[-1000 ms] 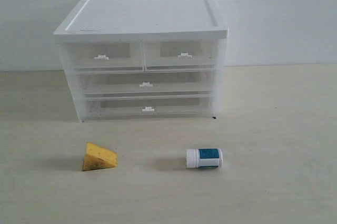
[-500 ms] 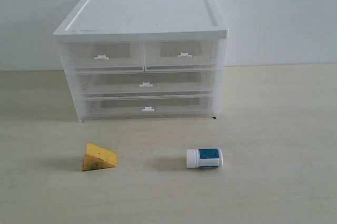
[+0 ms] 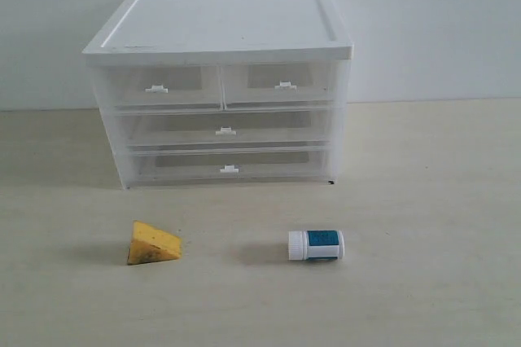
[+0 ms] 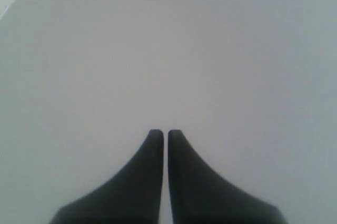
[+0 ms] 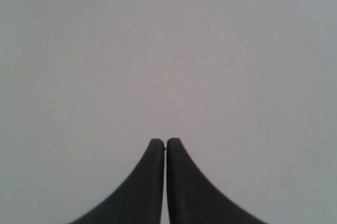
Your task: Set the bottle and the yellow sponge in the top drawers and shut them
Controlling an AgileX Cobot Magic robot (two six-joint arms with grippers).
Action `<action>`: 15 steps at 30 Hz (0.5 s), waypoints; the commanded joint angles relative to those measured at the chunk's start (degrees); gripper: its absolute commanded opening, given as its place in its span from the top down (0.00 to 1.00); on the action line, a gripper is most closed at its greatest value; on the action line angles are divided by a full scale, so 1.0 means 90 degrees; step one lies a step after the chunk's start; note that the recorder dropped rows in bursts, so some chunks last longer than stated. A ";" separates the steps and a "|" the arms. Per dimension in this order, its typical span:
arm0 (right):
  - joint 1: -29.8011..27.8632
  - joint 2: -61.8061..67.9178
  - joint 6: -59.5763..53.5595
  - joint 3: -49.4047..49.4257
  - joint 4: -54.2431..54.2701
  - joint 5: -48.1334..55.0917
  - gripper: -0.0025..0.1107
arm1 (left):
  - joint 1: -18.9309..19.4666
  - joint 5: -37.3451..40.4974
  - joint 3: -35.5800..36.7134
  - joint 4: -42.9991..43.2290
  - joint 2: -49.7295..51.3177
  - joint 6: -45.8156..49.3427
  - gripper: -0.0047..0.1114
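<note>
The yellow sponge [image 3: 152, 243] lies on the table in front of the chest, to the left. To its right the white bottle [image 3: 316, 244] lies on its side, cap pointing left. Both top drawers, left [image 3: 157, 86] and right [image 3: 282, 83], are pushed in under the white top. Neither arm shows in the exterior view. My left gripper [image 4: 165, 132] is shut with nothing in it and faces a plain grey surface. The right gripper [image 5: 165, 141] is shut and empty too, before the same blank grey.
The chest [image 3: 220, 29] stands at the back against a pale wall, with two full-width drawers [image 3: 225, 130] below the top pair, both pushed in. Pale wooden tabletop [image 3: 423, 200] stretches around the chest and the two objects.
</note>
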 commanded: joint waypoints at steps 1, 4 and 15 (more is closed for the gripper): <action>-0.0046 0.0815 0.0059 -0.0600 -0.0142 0.0480 0.98 | 0.0031 0.0739 -0.0876 0.0856 0.1281 -0.0691 0.93; -0.0046 0.1639 0.0265 -0.0863 -0.0154 0.0640 0.98 | 0.0031 0.0715 -0.1239 0.1527 0.2330 -0.1219 0.93; -0.0046 0.5238 0.1387 -0.1096 -0.1273 -0.0276 0.98 | 0.0031 -0.0077 -0.2026 0.2582 0.6668 -0.2523 0.93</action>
